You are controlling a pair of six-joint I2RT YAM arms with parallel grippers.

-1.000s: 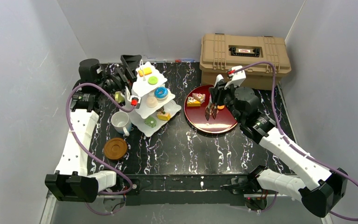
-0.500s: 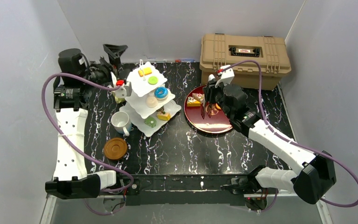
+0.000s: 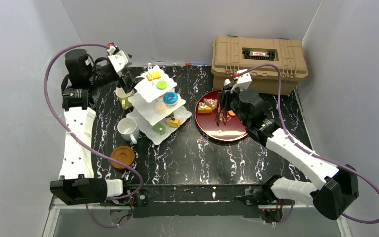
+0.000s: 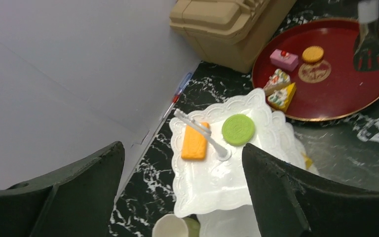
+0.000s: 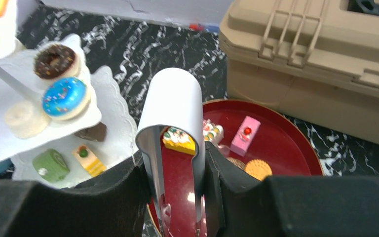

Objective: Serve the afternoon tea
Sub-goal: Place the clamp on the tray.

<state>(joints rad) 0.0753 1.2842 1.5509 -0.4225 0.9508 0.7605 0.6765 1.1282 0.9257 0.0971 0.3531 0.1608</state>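
My right gripper [image 5: 173,163] is clamped narrow on a pair of white tongs [image 5: 173,98], whose 2 arms run down between the fingers and out of the wrist view at the bottom. From overhead the tong tips hang over the middle of the red tray [image 3: 232,131]; I cannot tell whether they touch it. Just beyond the tongs on that tray lie a yellow-based cake wedge [image 5: 179,139], a pink slice [image 5: 244,133] and a round biscuit [image 5: 258,169], all near the tips. The tan case [image 3: 259,61] sits behind the tray, against the back wall. My left gripper [image 4: 181,148] stands wide with nothing between its fingers, poised above the far left side of the white 3-tier cake stand [image 4: 212,182]. Its camera looks down on the top tier, where an orange bar [image 4: 195,143] and a green disc [image 4: 238,129] flank the centre post. The pale yellow-green mug [image 4: 175,228] shows below the gripper, just beside the stand's left edge. On the middle tier I see a blue doughnut [image 5: 64,98] and a chocolate one [image 5: 56,60]. Nearer my bases, the white mug [image 3: 128,129] stands beside the lowest tier, and 1 brown coaster [image 3: 122,156] lies in front of it, apart from both grippers.
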